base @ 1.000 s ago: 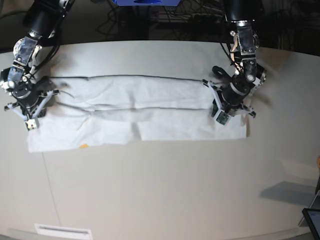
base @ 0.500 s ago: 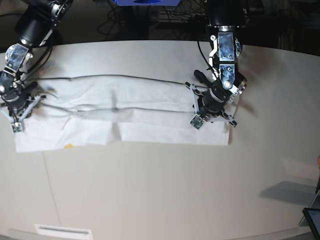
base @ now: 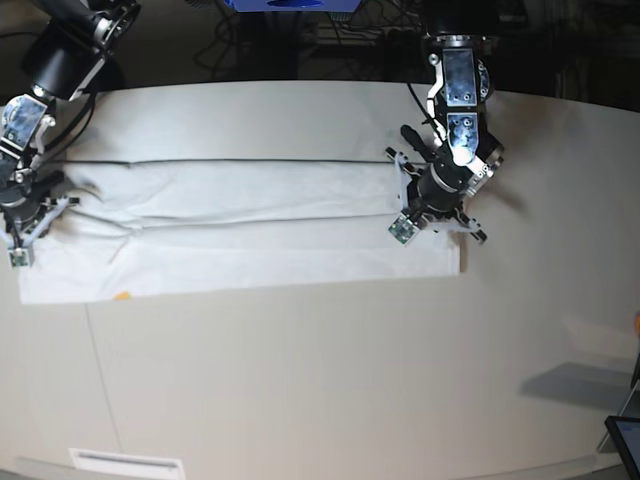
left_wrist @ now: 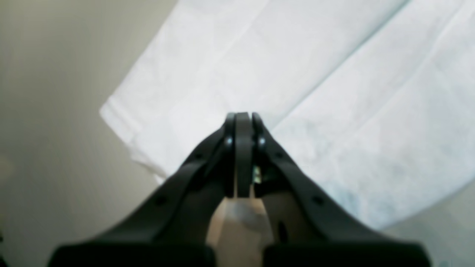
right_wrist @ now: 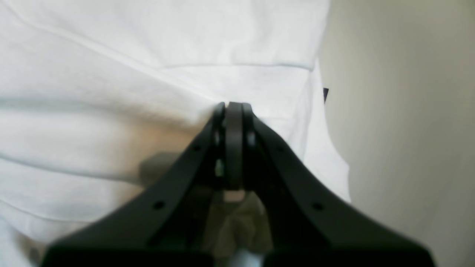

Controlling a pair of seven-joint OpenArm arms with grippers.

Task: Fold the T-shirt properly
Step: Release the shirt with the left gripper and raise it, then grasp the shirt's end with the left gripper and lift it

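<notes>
White cotton T-shirt [base: 240, 225] lies as a long folded band across the table [base: 320, 380]. Each arm's jaws, left gripper [base: 432, 200] and right gripper [base: 25, 215], are closed on one end, likely to keep it taut.

T-shirt [base: 240, 230] print hidden; left hand [left_wrist: 243, 118] blurred; cloth grip indiscernible.

The white T-shirt [base: 250, 225] lies flat on the bench [base: 320, 380], folded into a long band, creased lengthwise.
</notes>
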